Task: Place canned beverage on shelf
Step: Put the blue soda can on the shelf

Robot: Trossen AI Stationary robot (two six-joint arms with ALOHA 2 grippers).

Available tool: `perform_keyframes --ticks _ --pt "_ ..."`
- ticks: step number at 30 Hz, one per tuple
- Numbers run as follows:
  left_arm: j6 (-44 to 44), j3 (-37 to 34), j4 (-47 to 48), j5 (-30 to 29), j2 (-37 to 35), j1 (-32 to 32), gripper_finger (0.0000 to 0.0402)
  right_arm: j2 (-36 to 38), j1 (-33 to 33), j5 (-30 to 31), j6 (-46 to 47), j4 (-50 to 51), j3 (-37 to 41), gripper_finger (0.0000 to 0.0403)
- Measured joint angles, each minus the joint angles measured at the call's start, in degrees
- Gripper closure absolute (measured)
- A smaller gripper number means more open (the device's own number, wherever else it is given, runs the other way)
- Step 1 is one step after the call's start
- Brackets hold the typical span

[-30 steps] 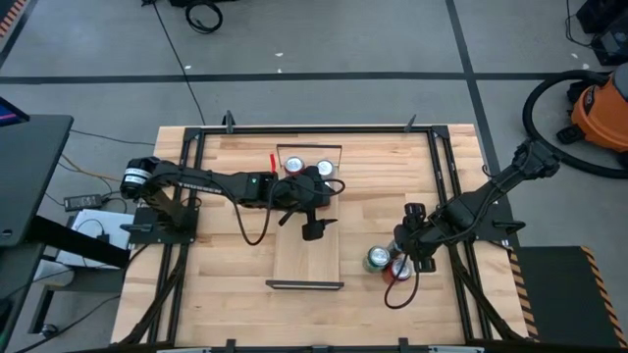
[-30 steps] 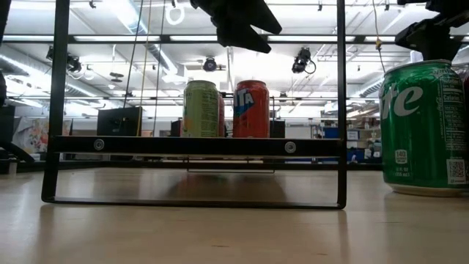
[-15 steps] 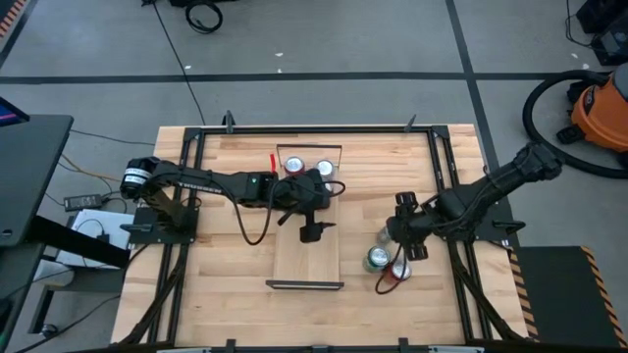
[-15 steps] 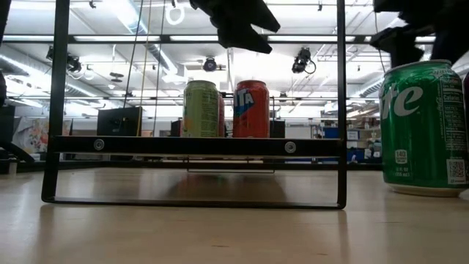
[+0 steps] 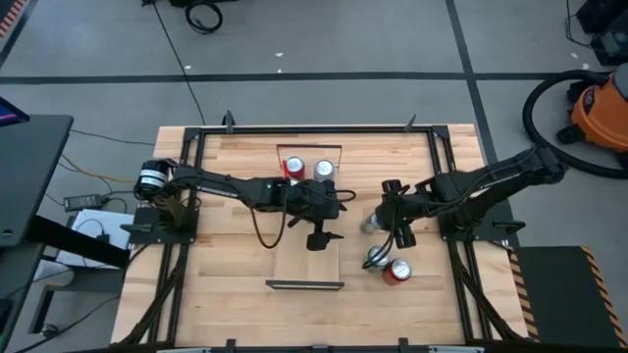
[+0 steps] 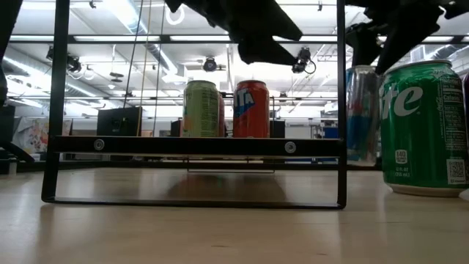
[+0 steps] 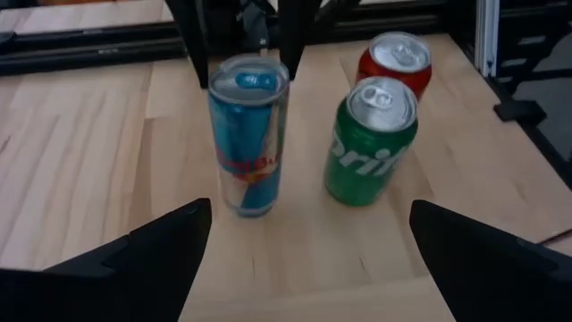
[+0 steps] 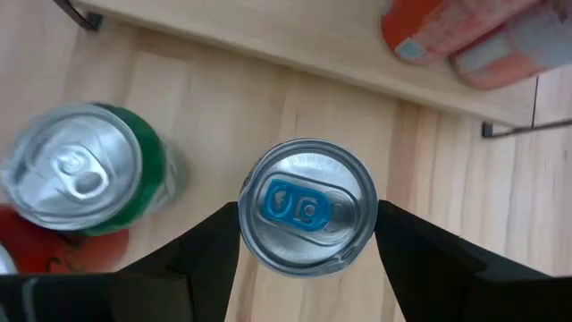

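A slim blue-and-silver can [image 5: 369, 227] is held upright off the table right of the shelf [image 5: 309, 260], a narrow light-wood plank with black end frames. It also shows in the low view [image 6: 361, 114]. My right gripper [image 5: 377, 220] is over it and shut on it. At least three cans [image 5: 309, 168] stand on the shelf's far end. A green can [image 5: 378, 258] and a red can [image 5: 397, 272] stand on the table near the slim can. My left gripper [image 7: 304, 268] is open and empty above the shelf's middle [image 5: 319, 235]. My right gripper pinches the slim can's upper wall just under its top rim [image 8: 246, 219] between its two fingers [image 8: 201, 264]. The fingers come from above and point down. The can is upright; its base is clear of the table.
The shelf's near black frame [image 6: 194, 145] spans the low view, and its near half is bare. The green can [image 6: 421, 125] stands close by the slim can on the near side. Black rails run along the table's sides [image 5: 446, 176].
My right gripper has gone toward the table's left and far edges with the slim can, away from the green and red cans and toward the shelf. The can has stayed upright. My left gripper has shifted a little toward the right and near.
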State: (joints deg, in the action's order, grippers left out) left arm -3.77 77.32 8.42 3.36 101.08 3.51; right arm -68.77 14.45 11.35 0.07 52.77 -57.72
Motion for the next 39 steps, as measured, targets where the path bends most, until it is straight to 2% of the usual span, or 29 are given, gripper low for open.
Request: perform_keyframes --ticks 16,29,39 --pt "7.5 0.02 -12.07 0.22 2.93 -1.21 0.0008 0.11 -1.6 -0.72 -2.22 -0.54 -0.76 0.0154" --pt "6.28 0.02 -21.18 -5.29 7.68 -1.06 0.0008 0.7 -2.04 -0.7 -1.35 0.09 -4.47 0.0154" --pt "6.08 0.02 -21.41 -8.26 7.72 -1.05 0.0008 0.72 -2.76 -0.09 3.02 -0.83 -4.56 0.0167"
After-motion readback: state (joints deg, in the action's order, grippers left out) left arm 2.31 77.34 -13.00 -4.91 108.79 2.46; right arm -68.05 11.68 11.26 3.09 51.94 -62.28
